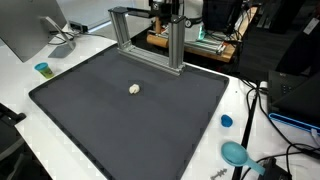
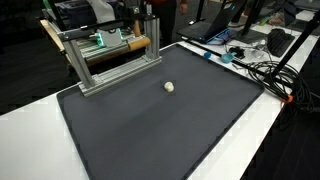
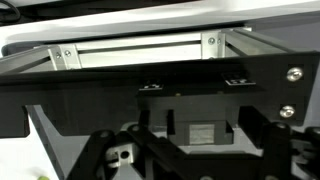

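Observation:
My gripper (image 3: 205, 152) sits high at the back of the table, behind an aluminium frame (image 1: 150, 35) (image 2: 115, 60); in both exterior views only its dark body (image 1: 168, 12) (image 2: 140, 18) shows above the frame. In the wrist view the two dark fingers (image 3: 160, 140) stand well apart, open. A dark block with a pale label (image 3: 205, 133) lies beyond the gap, and I cannot tell whether the fingers touch it. The frame's rail (image 3: 140, 48) crosses the top of that view. A small pale ball-like object (image 1: 135, 89) (image 2: 169, 87) lies alone on the black mat (image 1: 120, 125), far from the gripper.
A small blue cup (image 1: 43, 69) and a monitor (image 1: 25, 30) stand beside the mat. A blue cap (image 1: 227, 121), a teal scoop (image 1: 235, 153) and cables (image 2: 265, 70) lie on the white table. Equipment crowds the space behind the frame.

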`<act>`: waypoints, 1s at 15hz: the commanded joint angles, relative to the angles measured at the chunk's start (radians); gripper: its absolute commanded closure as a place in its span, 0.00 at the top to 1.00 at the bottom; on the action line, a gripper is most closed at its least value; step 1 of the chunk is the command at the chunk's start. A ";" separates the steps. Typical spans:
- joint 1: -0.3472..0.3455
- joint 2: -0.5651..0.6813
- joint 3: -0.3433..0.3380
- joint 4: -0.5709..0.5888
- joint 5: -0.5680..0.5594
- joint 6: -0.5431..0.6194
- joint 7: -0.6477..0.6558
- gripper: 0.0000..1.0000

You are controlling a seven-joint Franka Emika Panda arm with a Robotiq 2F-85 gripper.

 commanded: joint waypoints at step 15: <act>0.037 -0.013 -0.011 0.028 -0.029 -0.103 -0.139 0.47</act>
